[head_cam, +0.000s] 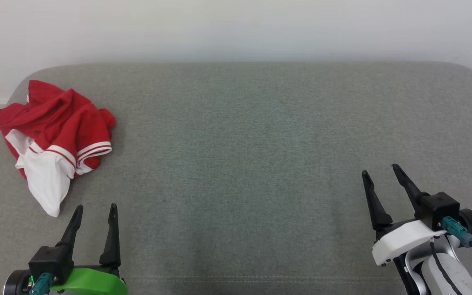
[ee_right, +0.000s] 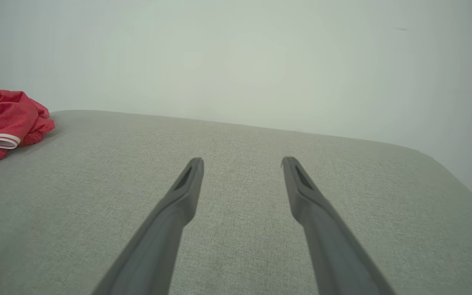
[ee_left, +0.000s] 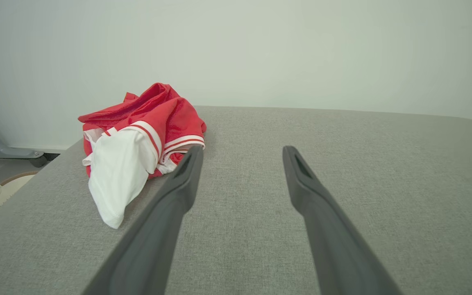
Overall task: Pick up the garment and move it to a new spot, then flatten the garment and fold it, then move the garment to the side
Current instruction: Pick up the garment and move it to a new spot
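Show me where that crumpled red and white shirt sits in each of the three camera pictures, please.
Head view: the shirt is at the left edge, middle height, just beyond the left gripper.
Left wrist view: the shirt is left of centre, at middle height.
Right wrist view: the shirt is at the left edge, partly cut off.
Shared landmark: the grey cushion it lies on, with the pale wall behind.

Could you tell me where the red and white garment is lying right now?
In the head view the garment lies crumpled at the far left of the grey cushion, just ahead of the open left gripper.
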Motion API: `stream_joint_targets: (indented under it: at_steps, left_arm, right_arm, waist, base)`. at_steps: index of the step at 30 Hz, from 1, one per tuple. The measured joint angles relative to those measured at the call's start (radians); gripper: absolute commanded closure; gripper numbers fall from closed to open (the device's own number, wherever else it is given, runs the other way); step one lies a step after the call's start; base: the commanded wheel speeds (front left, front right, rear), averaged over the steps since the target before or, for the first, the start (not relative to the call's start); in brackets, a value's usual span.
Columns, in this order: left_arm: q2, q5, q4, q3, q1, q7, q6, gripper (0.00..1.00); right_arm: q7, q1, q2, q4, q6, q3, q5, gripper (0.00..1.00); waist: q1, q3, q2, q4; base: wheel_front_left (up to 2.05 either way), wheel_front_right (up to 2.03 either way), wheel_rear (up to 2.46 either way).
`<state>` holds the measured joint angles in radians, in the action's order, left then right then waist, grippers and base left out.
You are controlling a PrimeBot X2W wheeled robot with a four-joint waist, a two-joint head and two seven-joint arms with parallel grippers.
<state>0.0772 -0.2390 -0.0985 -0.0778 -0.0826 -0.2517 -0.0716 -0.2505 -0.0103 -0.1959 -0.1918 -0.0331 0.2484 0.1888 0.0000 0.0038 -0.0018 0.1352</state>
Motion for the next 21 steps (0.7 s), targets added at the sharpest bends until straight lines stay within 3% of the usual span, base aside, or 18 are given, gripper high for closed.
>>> stream_joint_targets:
  at_steps: [21]
  left_arm:
    - [-0.005, 0.006, -0.016, 0.052, -0.033, 0.0, -0.007, 0.0]
  right_arm:
    - [0.0, -0.002, 0.047, -0.041, 0.045, 0.055, -0.017, 0.0]
  waist:
    - [0.0, -0.046, 0.0, 0.253]
  base:
    - [0.0, 0.0, 0.0]
